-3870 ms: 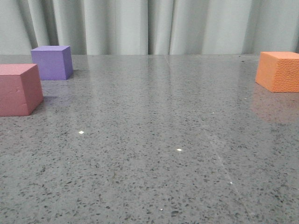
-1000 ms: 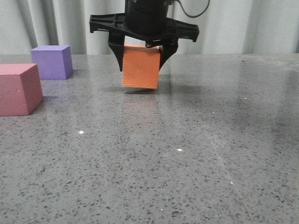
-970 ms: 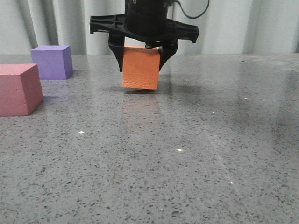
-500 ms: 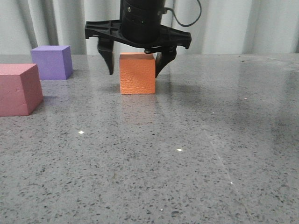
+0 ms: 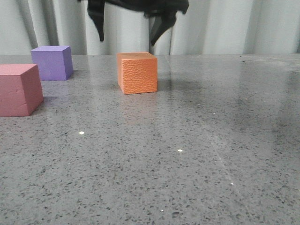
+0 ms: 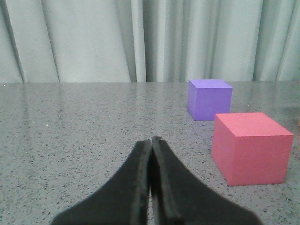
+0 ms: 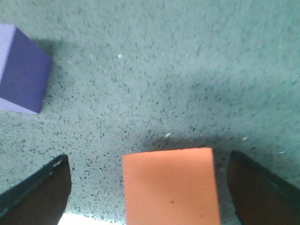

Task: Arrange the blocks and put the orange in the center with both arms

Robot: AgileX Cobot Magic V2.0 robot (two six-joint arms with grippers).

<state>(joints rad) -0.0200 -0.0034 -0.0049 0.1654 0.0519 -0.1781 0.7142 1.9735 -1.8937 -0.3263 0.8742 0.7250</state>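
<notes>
The orange cube [image 5: 137, 72] stands free on the grey table, near the middle at the back. My right gripper [image 5: 131, 33] hangs open above it, fingers clear of it; in the right wrist view the cube [image 7: 171, 185] lies between the spread fingers [image 7: 40, 192]. The purple cube [image 5: 52, 62] stands at the back left and the pink-red cube [image 5: 18, 89] in front of it at the left edge. My left gripper [image 6: 151, 140] is shut and empty, low over the table, left of the pink-red cube [image 6: 251, 147] and purple cube [image 6: 209, 99].
A grey speckled table top [image 5: 187, 154] runs to a pale curtain [image 5: 225, 26] at the back. The purple cube also shows in the right wrist view [image 7: 21, 77].
My right gripper set the orange cube down on the table, opened and rose clear above it. The pink-red and purple cubes have not moved.
</notes>
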